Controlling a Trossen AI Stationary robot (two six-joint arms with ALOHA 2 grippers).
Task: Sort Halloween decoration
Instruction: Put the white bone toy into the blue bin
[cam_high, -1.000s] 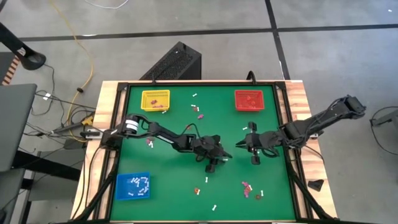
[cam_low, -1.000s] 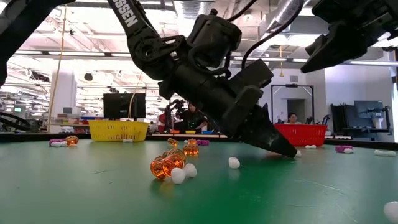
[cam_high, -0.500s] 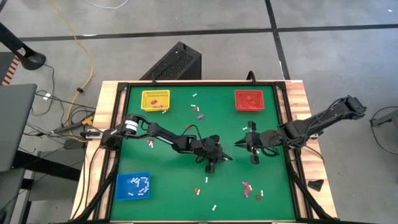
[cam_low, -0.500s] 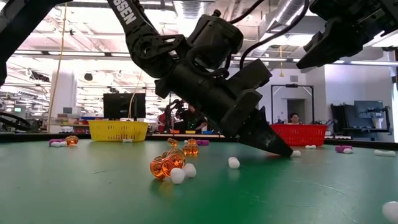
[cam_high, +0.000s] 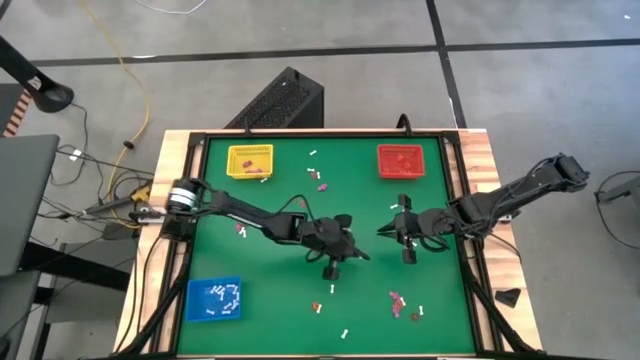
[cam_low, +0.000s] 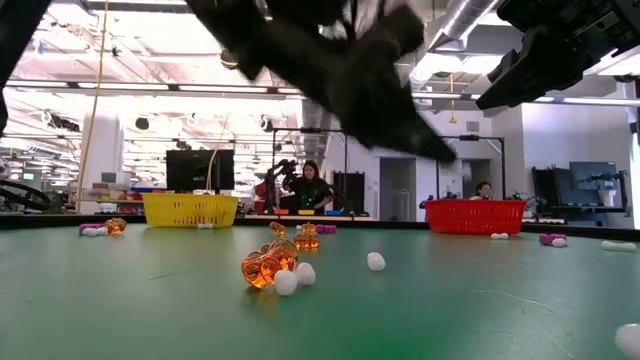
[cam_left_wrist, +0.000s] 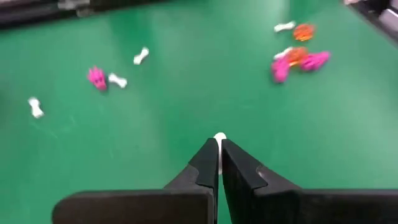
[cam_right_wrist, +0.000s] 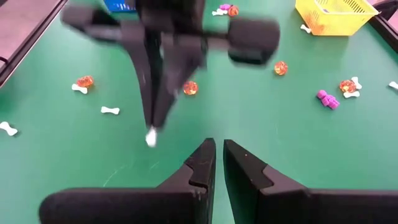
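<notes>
Left hand (cam_left_wrist: 218, 149) is clamped on a white bone trinket (cam_left_wrist: 219, 137) above the tabletop (cam_high: 290, 290); right hand (cam_right_wrist: 216, 155) is nearly closed, empty

Table (cam_high: 290, 195) top: matt green, smooth, felt-like; edge strips light bare wood (cam_high: 172, 170), black frame. Left claw (cam_left_wrist: 218, 163) and right claw (cam_right_wrist: 215, 163): matt black hard plastic, smooth flat faces. Orange trinkets (cam_low: 268, 265): translucent glossy plastic, bright highlights. White bone pieces (cam_right_wrist: 111, 110): opaque plastic, dull sheen. Pink pieces (cam_left_wrist: 96, 76): opaque plastic, slightly shiny. Yellow tray (cam_right_wrist: 336, 12), red tray (cam_low: 469, 216): perforated mesh-walled plastic. Blue tray (cam_high: 213, 300): plastic too. Floor (cam_high: 380, 30): grey, smooth, concrete-like, matt.
</notes>
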